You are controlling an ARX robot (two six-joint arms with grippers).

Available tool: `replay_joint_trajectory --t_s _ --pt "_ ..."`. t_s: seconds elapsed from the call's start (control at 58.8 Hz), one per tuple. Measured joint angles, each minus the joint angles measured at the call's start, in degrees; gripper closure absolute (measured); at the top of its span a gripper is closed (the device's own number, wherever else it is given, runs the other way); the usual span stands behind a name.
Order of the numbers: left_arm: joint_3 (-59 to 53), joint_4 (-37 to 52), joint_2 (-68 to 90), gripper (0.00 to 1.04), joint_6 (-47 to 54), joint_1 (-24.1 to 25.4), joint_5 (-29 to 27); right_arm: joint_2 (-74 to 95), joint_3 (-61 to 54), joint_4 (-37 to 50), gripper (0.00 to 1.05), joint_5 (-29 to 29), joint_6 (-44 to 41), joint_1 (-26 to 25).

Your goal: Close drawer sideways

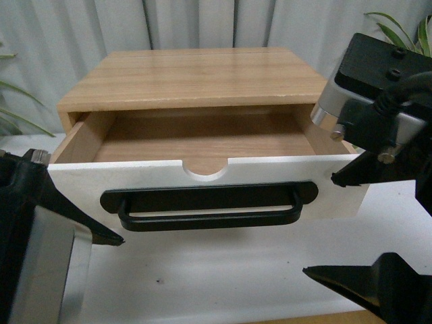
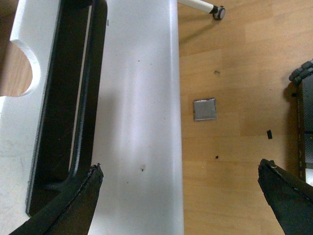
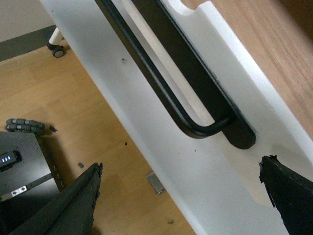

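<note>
The drawer (image 1: 202,138) stands pulled far out of the wooden cabinet (image 1: 196,74), with its white front panel (image 1: 74,196) turned to the robot and lying between the two arms. The left gripper (image 2: 179,169) is spread wide and holds nothing; one finger lies just beside the panel's lower left corner. The right gripper (image 1: 320,225) is also wide apart and empty, with its upper finger at the panel's right end, but I cannot tell if it touches. I judge the drawer to be a stiff wooden box, not heavy, that will slide in if it is pushed evenly; a push on one end only could make it jam. The painted panel looks smooth, so a finger may slip on it. The black handle (image 1: 209,219) gives a firm bar to clasp, yet for closing, the flat side of a finger pressed on the panel seems enough. Only the front view shows how far the drawer is out. Only the wrist views show a small metal plate (image 2: 204,108) on the floor below the panel.
</note>
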Motion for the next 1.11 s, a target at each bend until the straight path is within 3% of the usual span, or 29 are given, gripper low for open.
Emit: replay_joint_trajectory --t_s 0.782,1.105 --pt "7.45 9.05 12.57 0.07 0.04 1.62 -3.08 13.75 11.04 2.64 0.07 4.11 -1.84 0.63" --pt "12.68 18.14 21.79 0.07 -0.9 3.02 -5.51 19.85 17.68 3.56 0.07 5.2 -1.09 -0.46"
